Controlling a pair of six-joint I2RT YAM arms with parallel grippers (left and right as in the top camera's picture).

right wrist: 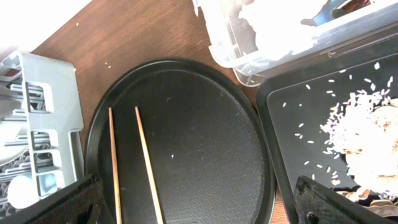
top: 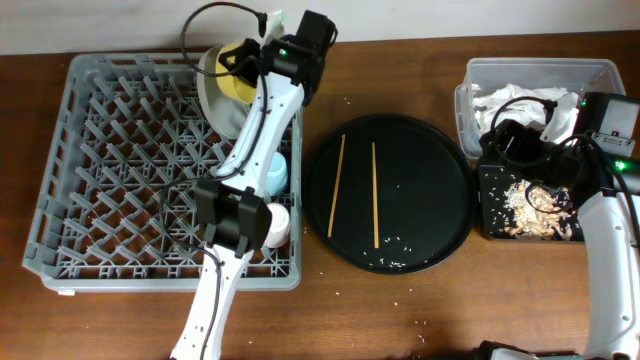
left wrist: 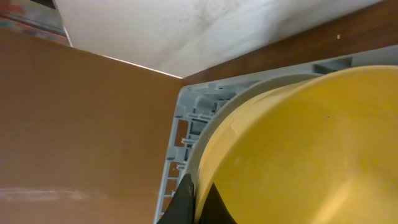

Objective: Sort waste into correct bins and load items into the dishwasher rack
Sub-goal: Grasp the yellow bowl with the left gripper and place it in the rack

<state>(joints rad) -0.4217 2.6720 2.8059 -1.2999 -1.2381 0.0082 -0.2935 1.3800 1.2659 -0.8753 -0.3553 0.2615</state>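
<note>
1. Clamped narrow, going by the left wrist view, with the left tool (left wrist: 198,202) pinching the rim of the small round yellow bowl (left wrist: 298,149).
2. Judged light, stiff and smooth, so apt to slip or swing on a rim pinch. Best kept gripped at the rim, wall between the fingers, and moved without jerks.
3. Held on edge at the far right corner of the large square grey plastic peg rack (top: 130,278), close against the pale grey-white round plate (top: 212,95) standing just behind. Cannot tell whether seated between pegs.
4. Farther down the same rack edge, beside the left arm: a light blue cup (top: 277,172), then a pink-white cup (top: 278,225) near the front corner.
5. Just beside the rack on the brown wooden counter (top: 400,310): a large round black tray (top: 440,190) bearing a pair of thin wooden chopsticks (top: 375,195), roughly parallel and apart. Judged light, stiff and prone to roll; best pinched mid-length.
6. Spread wide and empty: the right tool (right wrist: 199,202), hovering where the round tray meets the bins, chopsticks off to its left and clear of both fingers.
7. Farthest right: brownish-beige food scraps (top: 535,210) in the shallow black rectangular tray (top: 492,215), and crumpled white paper napkin (top: 520,98) in the clear rectangular plastic tub (top: 540,66).
</note>
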